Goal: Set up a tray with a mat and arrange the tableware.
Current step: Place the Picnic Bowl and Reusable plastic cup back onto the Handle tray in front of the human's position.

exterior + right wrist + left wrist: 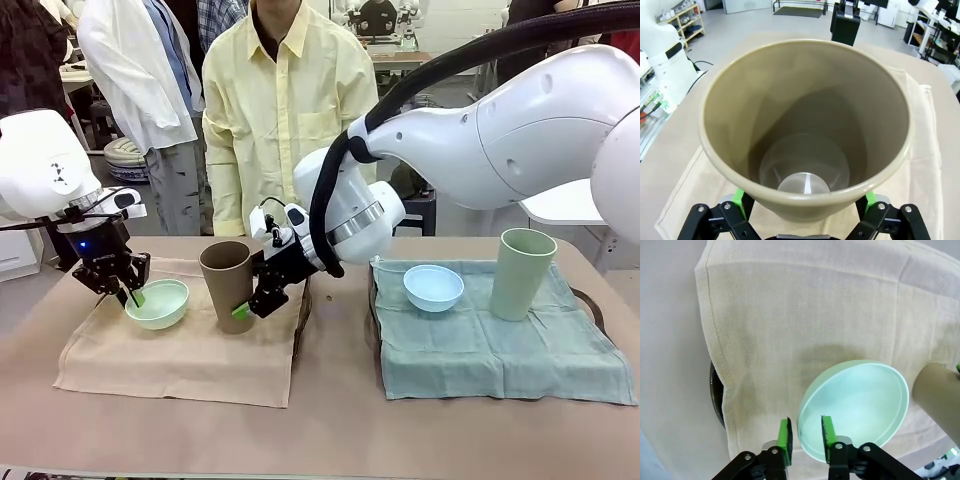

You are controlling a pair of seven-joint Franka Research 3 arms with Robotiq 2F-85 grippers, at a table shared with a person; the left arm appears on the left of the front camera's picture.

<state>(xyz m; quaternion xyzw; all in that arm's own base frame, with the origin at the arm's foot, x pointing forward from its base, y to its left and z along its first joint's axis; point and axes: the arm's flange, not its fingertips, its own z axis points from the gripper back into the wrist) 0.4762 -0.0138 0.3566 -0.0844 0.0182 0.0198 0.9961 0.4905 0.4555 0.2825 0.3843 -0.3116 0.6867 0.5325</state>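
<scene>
The left pincer (805, 438) straddles the near rim of the mint green bowl (855, 407), one green pad inside and one outside; the pads stand slightly apart, and whether they press the rim I cannot tell. The right pincer (802, 200) has its jaws spread wide on either side of the brown tumbler (805, 125), pads beside the wall near the base, seemingly not clamping it.

Counted in the front view: two bowls, two tumblers, two mats. The mint green bowl (157, 303) and brown tumbler (227, 285) sit on the beige mat (180, 355) at the left of the counter (330, 430); the light blue bowl (433, 287) and pale green tumbler (523, 272) sit on the teal mat (490, 350) at the right.

The left wrist view shows a dark tray edge (715, 397) peeking from under the beige mat. The right wrist view looks at a slant into the brown tumbler.

Both tumblers stand upright, long axis vertical, mouths up; both bowls open upward.
</scene>
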